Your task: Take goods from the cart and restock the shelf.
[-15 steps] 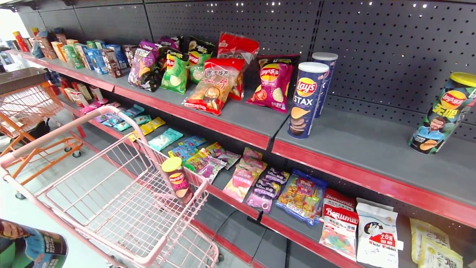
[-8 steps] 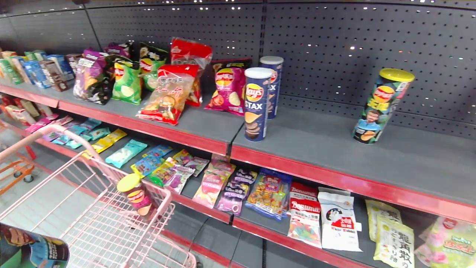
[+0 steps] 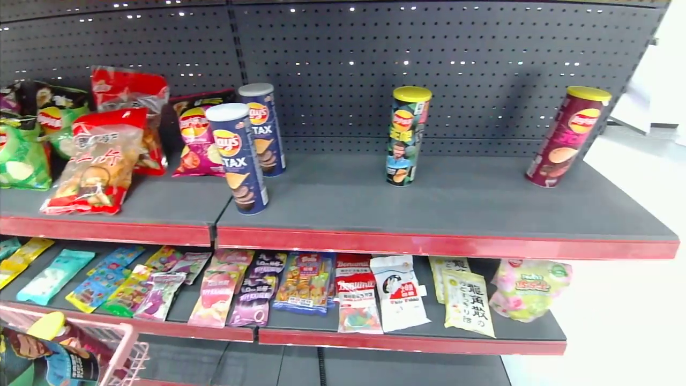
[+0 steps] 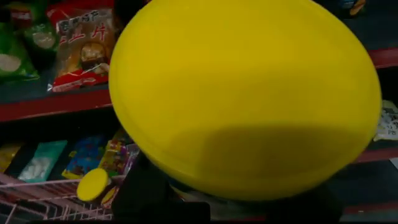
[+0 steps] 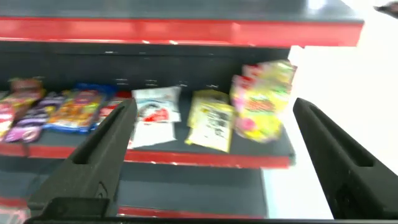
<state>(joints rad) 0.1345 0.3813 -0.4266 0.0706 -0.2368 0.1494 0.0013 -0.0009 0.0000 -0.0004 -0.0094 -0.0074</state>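
**Crisp tube held low beside the cart, shelf gap waiting**

From where I stand, the left gripper (image 4: pixel 236 210) is clamped on a green-and-black cardboard crisp tube with a yellow plastic lid (image 3: pixel 45 363). It holds the tube low, just beside the corner of the pink wire cart (image 3: pixel 126 343). The lid faces the left wrist camera, so I take the grip to be round the tube's body. That would leave the base free to set down.

The right gripper (image 5: pixel 214 112) hangs with its fingers wide apart and nothing between them, facing the lower shelf.

On the grey upper shelf with the red front edge (image 3: pixel 455 214), a matching green tube (image 3: pixel 407 136) stands alone. The bare board beside it looks like the intended spot, like with like. A maroon yellow-lidded tube (image 3: pixel 568 136) stands well apart near the shelf's end, and another (image 3: pixel 51 326) waits in the cart.
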